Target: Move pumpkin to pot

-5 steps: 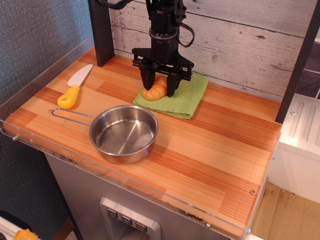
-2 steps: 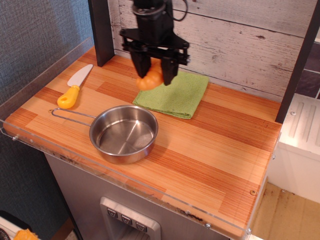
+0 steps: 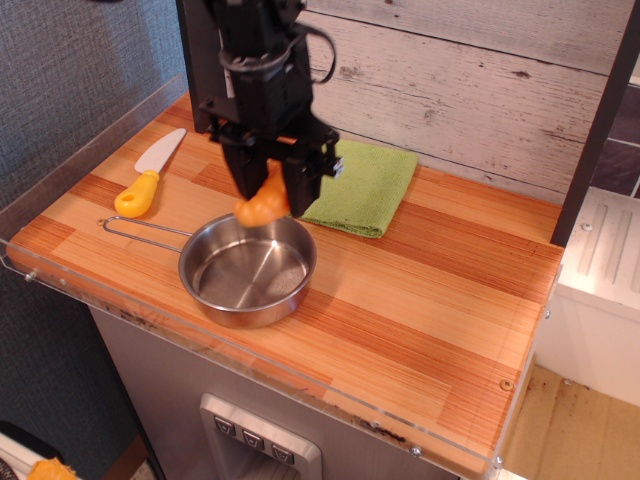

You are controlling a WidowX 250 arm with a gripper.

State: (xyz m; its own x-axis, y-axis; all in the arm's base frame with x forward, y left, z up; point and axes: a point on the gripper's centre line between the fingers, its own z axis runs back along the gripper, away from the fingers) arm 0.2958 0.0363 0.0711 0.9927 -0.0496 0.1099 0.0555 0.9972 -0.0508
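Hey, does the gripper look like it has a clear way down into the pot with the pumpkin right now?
Probably yes. The gripper holds the pumpkin above the far rim of the pot. The pot is open and looks empty, and the knife and green cloth lie off to the sides.

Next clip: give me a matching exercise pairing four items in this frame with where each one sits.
Items:
1. pumpkin
2. pot
3. toy knife
4. green cloth

Places:
A. flat by the back wall
B. left side of the counter
C. held in the gripper above the pot's rim
D. near the counter's front edge, empty

Pairs: 1-C, 2-D, 3-B, 4-A
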